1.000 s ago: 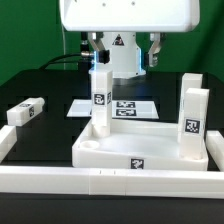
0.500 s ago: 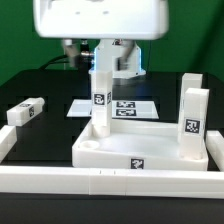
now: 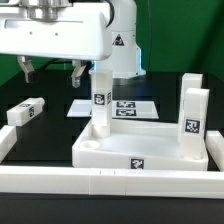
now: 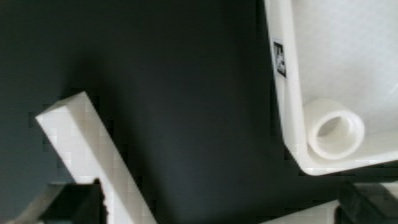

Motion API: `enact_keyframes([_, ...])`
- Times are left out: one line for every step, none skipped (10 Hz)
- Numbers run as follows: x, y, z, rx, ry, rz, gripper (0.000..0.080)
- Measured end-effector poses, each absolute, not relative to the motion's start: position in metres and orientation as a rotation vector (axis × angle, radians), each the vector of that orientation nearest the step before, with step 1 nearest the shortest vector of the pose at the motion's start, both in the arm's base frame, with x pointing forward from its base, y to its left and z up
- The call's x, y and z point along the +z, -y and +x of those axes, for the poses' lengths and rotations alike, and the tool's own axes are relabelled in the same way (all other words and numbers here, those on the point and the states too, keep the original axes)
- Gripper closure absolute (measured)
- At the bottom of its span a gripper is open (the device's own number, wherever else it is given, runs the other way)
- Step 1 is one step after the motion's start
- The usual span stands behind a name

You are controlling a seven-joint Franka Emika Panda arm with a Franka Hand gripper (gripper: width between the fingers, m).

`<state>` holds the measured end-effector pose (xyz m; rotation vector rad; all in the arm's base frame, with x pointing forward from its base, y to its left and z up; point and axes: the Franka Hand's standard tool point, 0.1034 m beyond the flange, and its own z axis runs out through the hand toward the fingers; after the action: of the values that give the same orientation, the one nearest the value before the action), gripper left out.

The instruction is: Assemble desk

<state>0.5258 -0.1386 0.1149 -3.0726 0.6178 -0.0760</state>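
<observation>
Spread, empty pincer point(image 3: 50, 72) hovered above loose leg point(image 3: 26, 112) lying on counter point(image 3: 50, 135), beside tabletop point(image 3: 140, 150) bearing three upright legs

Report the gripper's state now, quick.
Gripper: open, holding nothing.

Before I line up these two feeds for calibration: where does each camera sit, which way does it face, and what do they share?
Exterior view: off the arm, low in front of the table, looking across the large white plastic tray-like tabletop at the open gripper.
Wrist view: on the wrist, looking down at the black table; only dark blurred gripper bits show at the edge.
Shared: the tabletop, here one corner.
</observation>
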Motion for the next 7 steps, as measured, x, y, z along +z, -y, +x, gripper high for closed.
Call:
enact_keyframes([0.114, 0.139, 0.525, -0.074, -0.618, -3.073, 0.0150])
enact_keyframes([0.113, 0.140, 0.524, -0.073, -0.609, -3.077, 0.0150])
enact_keyframes([0.108, 0.149, 0.518, -0.066, -0.597, -3.087, 0.0150])
enact_keyframes([0.097, 0.166, 0.505, -0.074, -0.562, -3.109, 0.0150])
enact_keyframes([0.083, 0.183, 0.490, -0.064, -0.560, -3.121, 0.0150])
enact_keyframes([0.072, 0.195, 0.483, -0.076, -0.532, -3.145, 0.0150])
enact_keyframes([0.065, 0.199, 0.479, -0.087, -0.511, -3.161, 0.0150])
